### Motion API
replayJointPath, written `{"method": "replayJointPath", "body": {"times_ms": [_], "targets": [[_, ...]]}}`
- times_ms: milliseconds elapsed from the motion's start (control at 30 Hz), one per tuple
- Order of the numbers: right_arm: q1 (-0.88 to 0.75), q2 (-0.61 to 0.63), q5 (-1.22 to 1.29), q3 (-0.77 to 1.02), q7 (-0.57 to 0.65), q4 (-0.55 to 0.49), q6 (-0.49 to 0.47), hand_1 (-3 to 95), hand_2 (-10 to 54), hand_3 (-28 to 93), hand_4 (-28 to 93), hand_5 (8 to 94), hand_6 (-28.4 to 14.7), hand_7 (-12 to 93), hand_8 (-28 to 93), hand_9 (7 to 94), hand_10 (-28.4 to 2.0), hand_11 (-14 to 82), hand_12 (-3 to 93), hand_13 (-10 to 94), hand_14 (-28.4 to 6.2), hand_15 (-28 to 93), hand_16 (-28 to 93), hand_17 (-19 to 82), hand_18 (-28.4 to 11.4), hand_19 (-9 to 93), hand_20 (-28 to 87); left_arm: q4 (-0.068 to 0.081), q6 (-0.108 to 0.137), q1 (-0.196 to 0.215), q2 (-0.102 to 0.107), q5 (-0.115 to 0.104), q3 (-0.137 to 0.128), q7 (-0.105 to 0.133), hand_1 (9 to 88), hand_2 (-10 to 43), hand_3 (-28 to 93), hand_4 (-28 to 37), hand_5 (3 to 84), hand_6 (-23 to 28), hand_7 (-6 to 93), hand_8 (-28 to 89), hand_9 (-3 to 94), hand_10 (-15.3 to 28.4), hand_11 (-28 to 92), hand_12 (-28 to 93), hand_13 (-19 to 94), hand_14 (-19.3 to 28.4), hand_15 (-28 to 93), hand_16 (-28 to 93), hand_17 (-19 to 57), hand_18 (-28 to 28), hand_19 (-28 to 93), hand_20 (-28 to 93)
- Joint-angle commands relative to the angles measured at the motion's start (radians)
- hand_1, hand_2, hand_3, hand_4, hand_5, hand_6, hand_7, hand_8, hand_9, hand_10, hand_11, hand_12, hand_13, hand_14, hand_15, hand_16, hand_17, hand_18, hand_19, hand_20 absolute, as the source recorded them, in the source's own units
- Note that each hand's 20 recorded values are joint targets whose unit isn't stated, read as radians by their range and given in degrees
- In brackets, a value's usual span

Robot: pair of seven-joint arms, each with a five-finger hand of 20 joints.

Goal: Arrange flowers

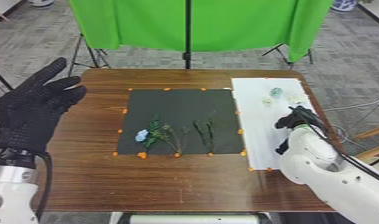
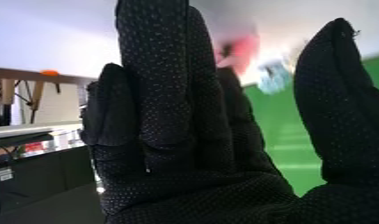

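In the head view my right hand (image 1: 296,119) is over the white sheet (image 1: 261,135), just nearer than a pale blue-green flower (image 1: 276,92) and two whitish flowers (image 1: 267,101). A light blue flower (image 1: 141,135) with green leaves, some thin green sprigs (image 1: 174,137) and dark stems (image 1: 204,134) lie on the black mat. My left hand (image 1: 34,107) stands open at the table's left edge. In the right wrist view my right hand (image 2: 181,165) is open and holds nothing; a pale blue flower (image 2: 274,77) and a blurred pink thing (image 2: 241,51) appear beyond it.
The black mat (image 1: 168,107) lies mid-table, with orange markers along its edges, beside the white sheet. Brown wood (image 1: 150,185) borders both. Behind the table stand a green cloth (image 1: 248,25) and a black pole (image 1: 188,35). Dark cables run along the right arm.
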Motion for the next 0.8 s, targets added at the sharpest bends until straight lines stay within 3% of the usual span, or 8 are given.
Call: {"method": "replayJointPath", "body": {"times_ms": [33,400,800], "targets": [[0.077,0.001,-0.032,-0.059,-0.002,0.042,0.024,37.1,-9.3,72,-26,48.4,-3.2,11,-11,78.1,-17.6,16.5,12.7,83,-10.1,44,14,47,-21.9,93,12,0.008,-0.009,-0.001,-0.006,-0.030,0.009,0.005,23.0,7.7,79,-22.7,37.3,9.5,14.7,-10,35.9,22.3,34,12,27,28.4,62,-13,-5.1,24.8,62,24],[0.164,0.018,-0.160,-0.204,0.033,0.069,0.064,39.1,-9.5,73,-27,54.5,-3.5,11,-11,80.8,-16.2,17.5,12.9,86,-8.6,43,14,50,-20.7,93,10,0.012,-0.021,-0.018,-0.013,-0.029,0.018,-0.013,23.1,7.8,79,-22.6,37.5,9.6,14.8,-10,35.9,22.1,35,12,27,28.4,62,-12,-5.1,24.8,62,25],[0.204,-0.001,-0.119,-0.251,-0.036,0.061,0.061,40.0,-9.5,73,-28,51.2,-2.2,12,-11,78.7,-15.8,17.4,13.1,84,-8.4,43,15,49,-20.1,93,9,0.016,-0.025,-0.033,-0.019,-0.028,0.022,-0.027,22.9,7.6,79,-22.6,37.7,9.7,14.9,-10,35.8,22.1,35,12,27,28.4,62,-12,-5.1,24.8,62,25]]}}
